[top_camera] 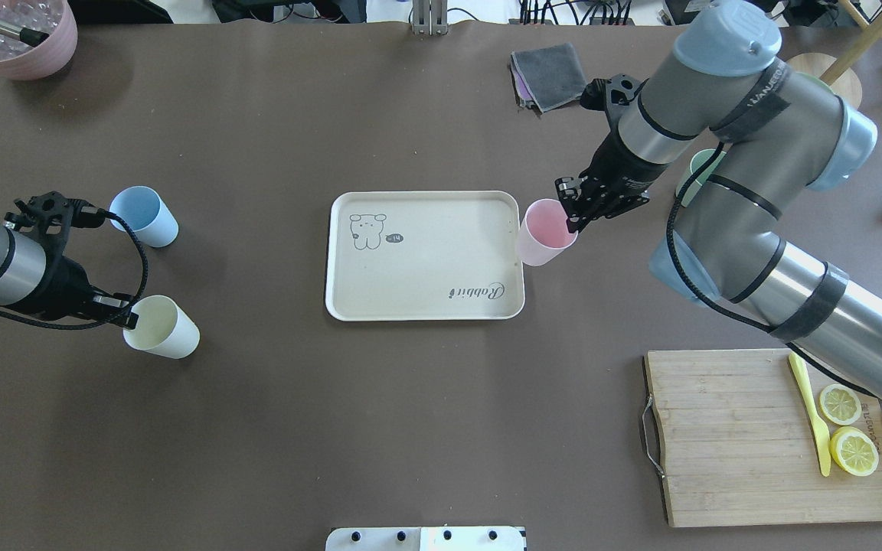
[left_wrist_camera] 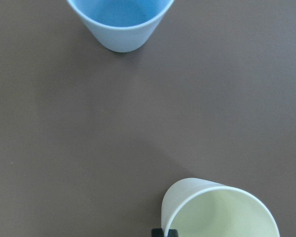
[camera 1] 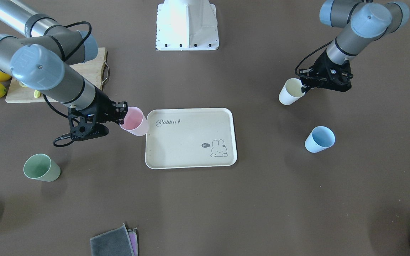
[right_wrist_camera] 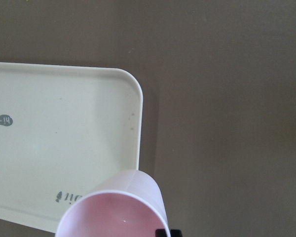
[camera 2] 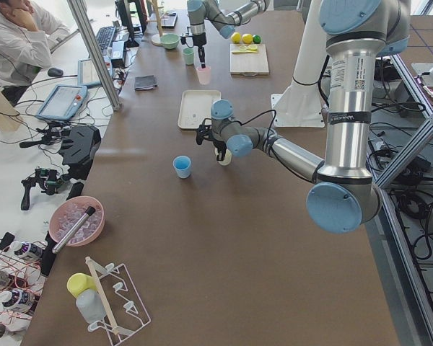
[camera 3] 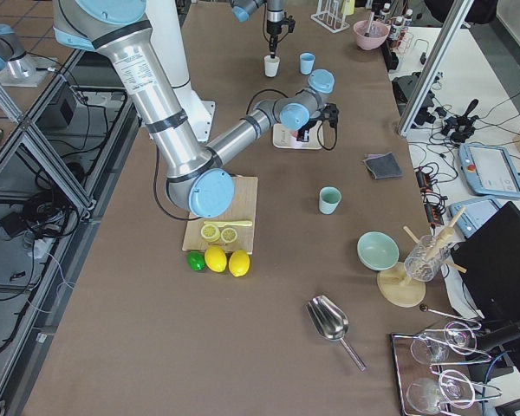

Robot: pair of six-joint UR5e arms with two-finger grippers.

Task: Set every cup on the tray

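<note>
Transport step, I judge: right tool (top_camera: 573,213) pinches pink cup (top_camera: 545,233) just beside tray (top_camera: 418,260), left tool (top_camera: 125,312) pinches cream cup (top_camera: 164,329); next I'd bring both over it.

Open table (top_camera: 257,252) lies between the tray (top_camera: 426,252) and the cream cup (top_camera: 161,327). The blue cup (top_camera: 144,216) stands near that cup. The pink cup (top_camera: 544,233) crowds the tray's rim on the robot's right.

Pink cup (camera 1: 133,121), cream cup (camera 1: 290,92) matte plastic — tray (camera 1: 183,142) smooth, matte; board (top_camera: 724,436) wood-grained.
</note>
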